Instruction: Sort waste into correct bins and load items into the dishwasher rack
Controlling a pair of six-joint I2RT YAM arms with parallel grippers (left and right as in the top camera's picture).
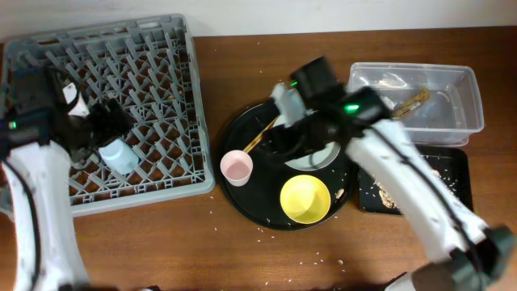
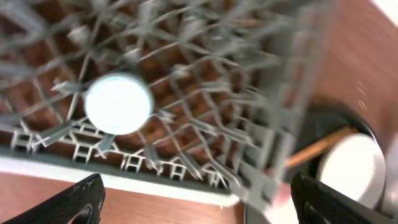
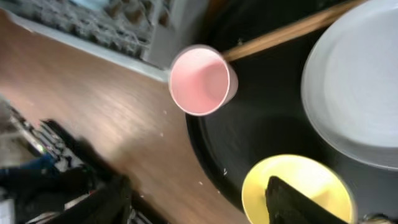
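Right arm [image 1: 404,174] overhangs round tray [image 1: 254,206], hiding most of plate [image 1: 323,156]

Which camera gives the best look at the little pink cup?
The right wrist view: the pink cup looks large there, its open mouth facing the camera. Overhead shows it small, at the left edge of the round black tray. The left wrist view doesn't clearly show it.

Bright, even light gives the overhead view soft shadows, while both wrist views smear with motion blur, worst across the dishwasher rack [image 2: 205,81]
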